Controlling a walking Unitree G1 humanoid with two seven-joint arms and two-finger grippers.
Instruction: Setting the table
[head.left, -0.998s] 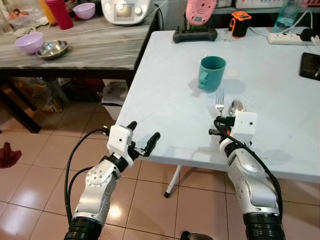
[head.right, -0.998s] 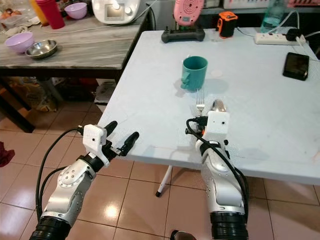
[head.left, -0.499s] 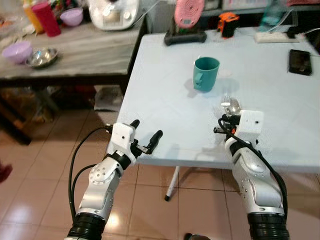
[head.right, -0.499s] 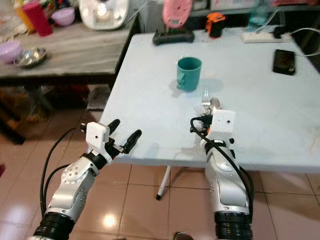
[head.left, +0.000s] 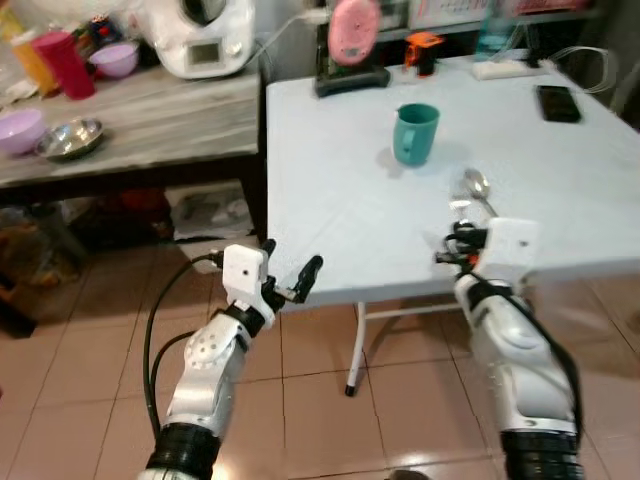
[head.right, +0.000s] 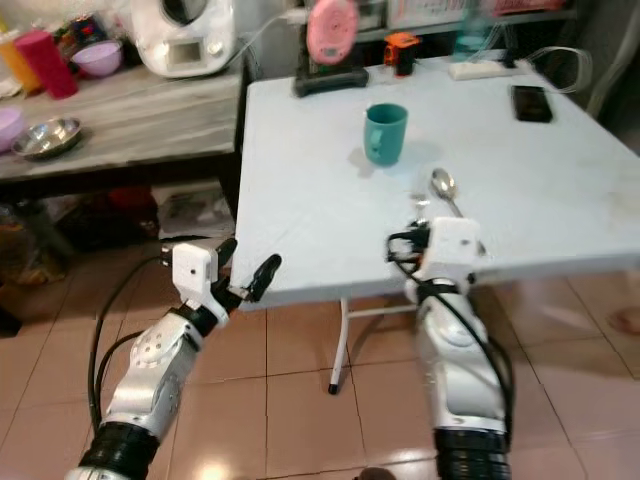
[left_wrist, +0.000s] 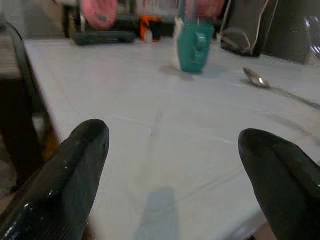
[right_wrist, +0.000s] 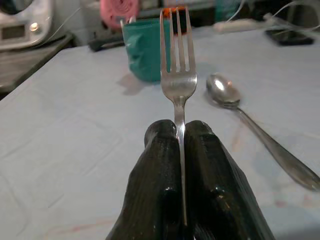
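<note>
A teal mug (head.left: 415, 132) stands mid-table on the white table (head.left: 330, 190). A steel spoon (head.left: 477, 190) lies nearer to me, bowl toward the mug. My right gripper (right_wrist: 180, 131) is shut on the handle of a fork (right_wrist: 177, 75), tines pointing at the mug, just above the table's near edge and to the left of the spoon (right_wrist: 235, 100). My left gripper (head.left: 290, 275) is open and holds nothing, level with the table's near left corner. In the left wrist view its fingers (left_wrist: 75, 170) frame the tabletop, with the mug (left_wrist: 194, 46) far ahead.
At the table's far edge are a pink device on a black base (head.left: 350, 40), an orange item (head.left: 424, 50), a power strip (head.left: 500, 68) and a phone (head.left: 558, 103). A wooden side table (head.left: 140, 120) on the left carries bowls, a red cup and a white appliance. Tiled floor lies below.
The whole view has shifted: the table now looks farther off and more floor shows. My right gripper still holds the fork, now nearer the table's front edge. The left gripper stays open.
</note>
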